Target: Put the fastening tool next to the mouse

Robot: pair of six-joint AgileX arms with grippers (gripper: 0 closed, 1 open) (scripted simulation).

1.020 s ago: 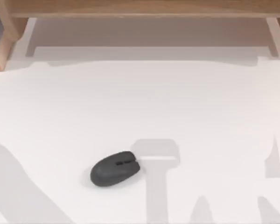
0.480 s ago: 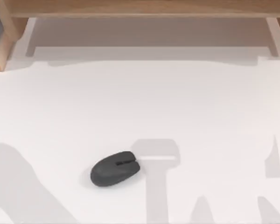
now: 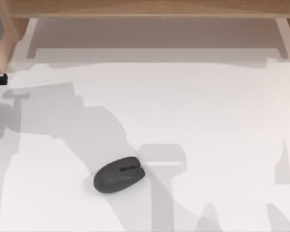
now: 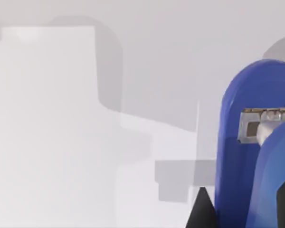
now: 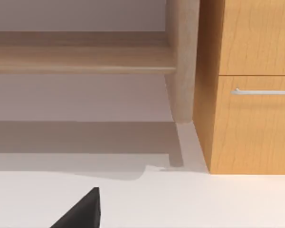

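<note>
Close before the left wrist camera sits the fastening tool (image 4: 237, 156), bright blue with a small metal part, dark fingertips (image 4: 201, 211) of the left gripper at its foot; whether they pinch it I cannot tell. The mouse (image 3: 119, 174) lies on the white table (image 3: 208, 111), left of middle. A wooden cabinet (image 5: 251, 85) faces the right wrist camera.

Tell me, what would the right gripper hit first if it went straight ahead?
Probably the back wall under the shelf, near the post; depth is unclear. Nothing blocks the right gripper before that.
</note>
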